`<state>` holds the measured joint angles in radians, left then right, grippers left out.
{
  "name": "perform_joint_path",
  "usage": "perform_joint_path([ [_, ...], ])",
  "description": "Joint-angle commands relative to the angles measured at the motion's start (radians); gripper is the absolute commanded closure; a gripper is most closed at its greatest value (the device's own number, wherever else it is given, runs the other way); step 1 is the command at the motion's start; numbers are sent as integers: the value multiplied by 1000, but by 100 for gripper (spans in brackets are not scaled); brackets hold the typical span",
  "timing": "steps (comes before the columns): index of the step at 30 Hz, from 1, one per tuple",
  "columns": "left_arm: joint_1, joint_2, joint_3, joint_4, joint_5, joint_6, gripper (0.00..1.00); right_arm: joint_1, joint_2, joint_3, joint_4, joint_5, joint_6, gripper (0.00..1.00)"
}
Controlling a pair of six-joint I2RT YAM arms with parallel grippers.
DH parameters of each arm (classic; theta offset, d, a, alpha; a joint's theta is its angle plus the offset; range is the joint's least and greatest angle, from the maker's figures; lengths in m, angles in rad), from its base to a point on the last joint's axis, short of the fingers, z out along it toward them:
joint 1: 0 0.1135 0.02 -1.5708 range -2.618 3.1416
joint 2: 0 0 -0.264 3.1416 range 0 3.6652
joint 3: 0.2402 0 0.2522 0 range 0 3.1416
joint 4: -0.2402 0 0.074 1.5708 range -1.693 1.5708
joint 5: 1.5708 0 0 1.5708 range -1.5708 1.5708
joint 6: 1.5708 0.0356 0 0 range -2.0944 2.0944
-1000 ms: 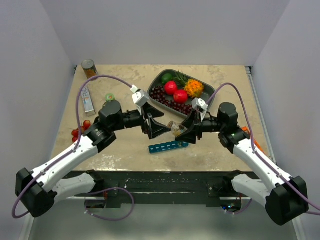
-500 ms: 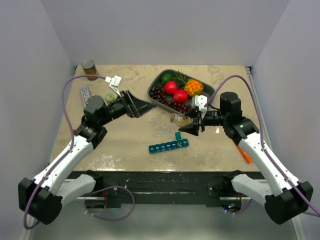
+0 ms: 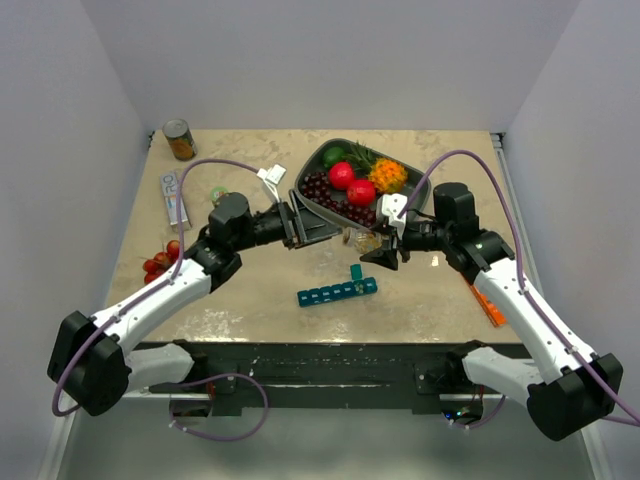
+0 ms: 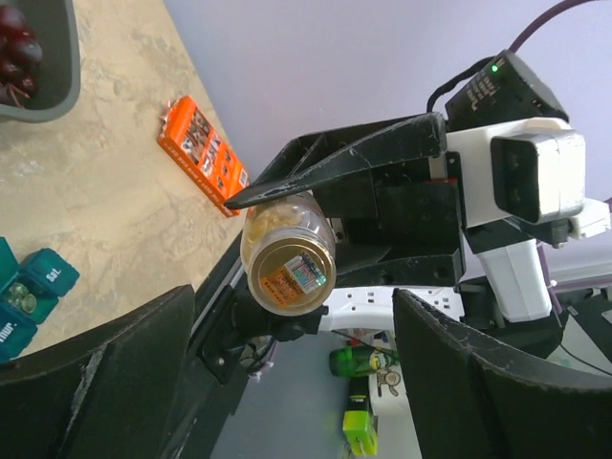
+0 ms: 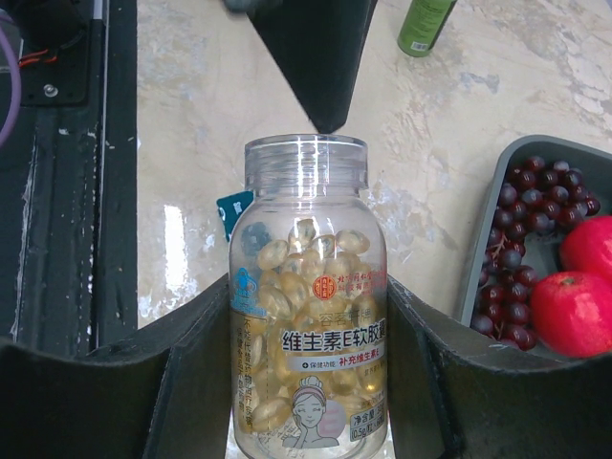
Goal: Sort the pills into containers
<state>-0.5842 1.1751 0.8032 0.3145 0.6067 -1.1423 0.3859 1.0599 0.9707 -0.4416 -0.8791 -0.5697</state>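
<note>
Closest to the bases: organiser (image 3: 337,293), a teal strip lying flat and a little slanted on the tabletop (image 3: 250,290), one lid near its right end standing up. At about the same depth, far to the right by the tabletop edge: flat orange box (image 3: 487,303). Just behind the organiser: right gripper (image 3: 378,250), clamped on a clear bottle (image 5: 308,316) and holding it above the tabletop, between organiser and tray. Grips the bottle low on its body with both fingers (image 5: 182,373), the capped mouth turned toward the left gripper (image 3: 322,226). Pills (image 5: 298,273), yellowish soft capsules, all inside the bottle and filling most of it. Left gripper facing the bottle from the left, spread wide, holding nothing, one fingertip close to the bottle mouth; touching or not, cannot tell. At the left side of the tabletop: a small bunch of red tomatoes (image 3: 160,262). Further back, right behind the two grippers: grey tray (image 3: 422,183) with dark grapes (image 3: 318,186), two red fruits (image 3: 350,182) and an orange one (image 3: 388,175). More to the left: green bottle (image 5: 426,24) and a white tube (image 3: 175,197). Farthest, in the left corner: can (image 3: 179,139), standing upright.
</note>
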Motion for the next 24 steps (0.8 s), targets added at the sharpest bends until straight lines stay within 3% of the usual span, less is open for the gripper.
perform_joint_path([
  [1, -51, 43, 66, 22, -36, 16, 14, 7, 0, 43, 29, 8, -9, 100],
  [17, -111, 159, 174, -31, -8, 99, 40, 10, -12, 14, 55, 15, 22, 100],
  [20, -118, 167, 197, -57, -2, 127, 51, 10, -14, 11, 58, 19, 25, 100],
  [21, -120, 169, 203, -66, 1, 151, 66, 10, -15, 10, 58, 17, 30, 100],
  [23, -120, 166, 217, -75, 21, 189, 76, 10, -15, 0, 72, 9, 47, 100],
  [24, -120, 164, 221, -78, 36, 254, 88, 10, -17, -4, 78, 2, 69, 100],
])
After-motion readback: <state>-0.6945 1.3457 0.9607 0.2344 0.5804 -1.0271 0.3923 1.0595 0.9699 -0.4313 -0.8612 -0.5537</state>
